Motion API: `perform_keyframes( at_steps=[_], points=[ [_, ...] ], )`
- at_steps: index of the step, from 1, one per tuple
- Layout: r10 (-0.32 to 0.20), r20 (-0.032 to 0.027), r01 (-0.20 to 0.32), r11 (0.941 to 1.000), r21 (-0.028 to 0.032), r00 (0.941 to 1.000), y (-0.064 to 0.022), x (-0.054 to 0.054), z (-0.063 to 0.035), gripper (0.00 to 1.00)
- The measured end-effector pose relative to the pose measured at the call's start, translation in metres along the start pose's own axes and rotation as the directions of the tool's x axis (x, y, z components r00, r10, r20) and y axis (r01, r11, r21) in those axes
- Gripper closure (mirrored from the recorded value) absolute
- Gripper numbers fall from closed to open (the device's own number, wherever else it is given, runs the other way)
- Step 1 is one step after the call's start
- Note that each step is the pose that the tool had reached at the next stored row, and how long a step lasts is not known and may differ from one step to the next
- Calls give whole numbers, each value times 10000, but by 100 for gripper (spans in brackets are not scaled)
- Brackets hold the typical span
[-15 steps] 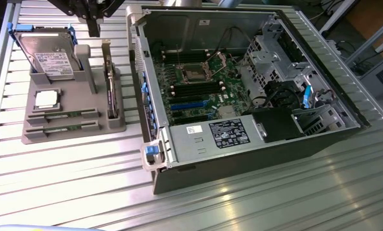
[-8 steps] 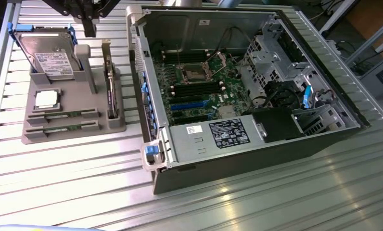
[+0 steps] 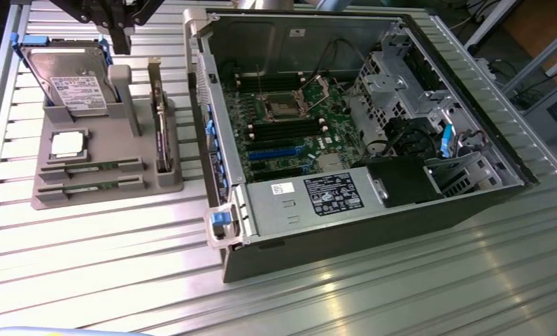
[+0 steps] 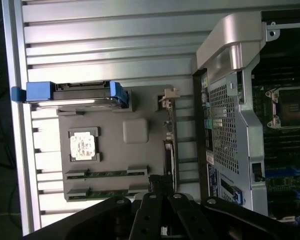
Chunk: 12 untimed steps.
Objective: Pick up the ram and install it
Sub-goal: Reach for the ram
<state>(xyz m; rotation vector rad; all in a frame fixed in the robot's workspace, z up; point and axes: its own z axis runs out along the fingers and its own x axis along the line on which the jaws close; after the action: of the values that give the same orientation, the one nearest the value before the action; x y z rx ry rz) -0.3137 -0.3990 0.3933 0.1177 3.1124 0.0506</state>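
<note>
**Tool empty over holder**

The tool (image 3: 120, 31), fingers together and holding nothing, hangs above the grey holder (image 3: 47, 198). The ram (image 3: 92, 169) stands on edge in the holder's slot, probably so it stays put for pickup.

Green with dark chips were the long, thin circuit-board ram sticks (image 3: 92, 169), carried in a plain grey plastic holder (image 3: 101, 199). The ribbed metal worktop (image 3: 101, 259) was striped in silver. A small blue plastic latch (image 3: 220, 221) was marked on the dark grey metal computer case (image 3: 353, 238).
</note>
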Motion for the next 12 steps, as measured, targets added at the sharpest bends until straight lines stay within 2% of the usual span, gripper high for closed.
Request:
perform_keyframes(
  at_steps=[12],
  points=[
    [-1, 3, 1, 10000, 36, 10000, -8, 114, -3, 90]
  ],
)
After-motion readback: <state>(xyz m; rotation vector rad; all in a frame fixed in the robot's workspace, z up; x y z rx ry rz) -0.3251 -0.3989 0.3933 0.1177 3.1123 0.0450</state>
